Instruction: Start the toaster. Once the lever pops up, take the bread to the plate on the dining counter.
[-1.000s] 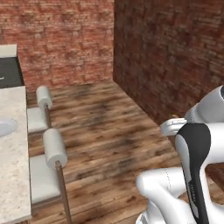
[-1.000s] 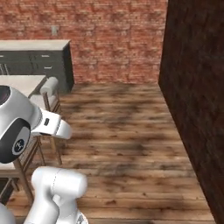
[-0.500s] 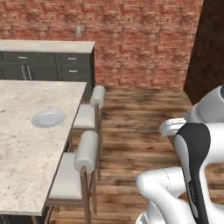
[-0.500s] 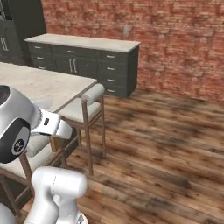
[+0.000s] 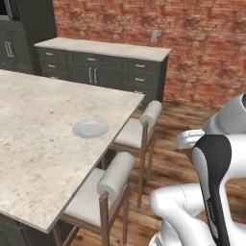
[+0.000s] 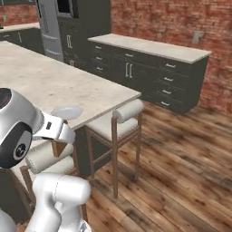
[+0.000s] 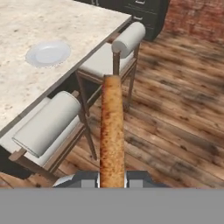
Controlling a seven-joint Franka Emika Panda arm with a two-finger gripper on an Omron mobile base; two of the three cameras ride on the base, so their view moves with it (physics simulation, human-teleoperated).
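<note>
Dining counter (image 5: pixel 43 125): we log a long speckled beige top, two stools alongside.
Plate (image 7: pixel 48 53): small, round, white, lying on that top, well apart from the pincer.
Bread (image 7: pixel 112 131): golden-brown slice, seen edge-on, rising from the pincer.
Pincer (image 7: pixel 112 178): we find it clenched on the bread.

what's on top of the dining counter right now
A small white plate sits on the dining counter, near the stool-side edge, with nothing on it. The counter's far left runs out of frame, so that part is unseen.
</note>
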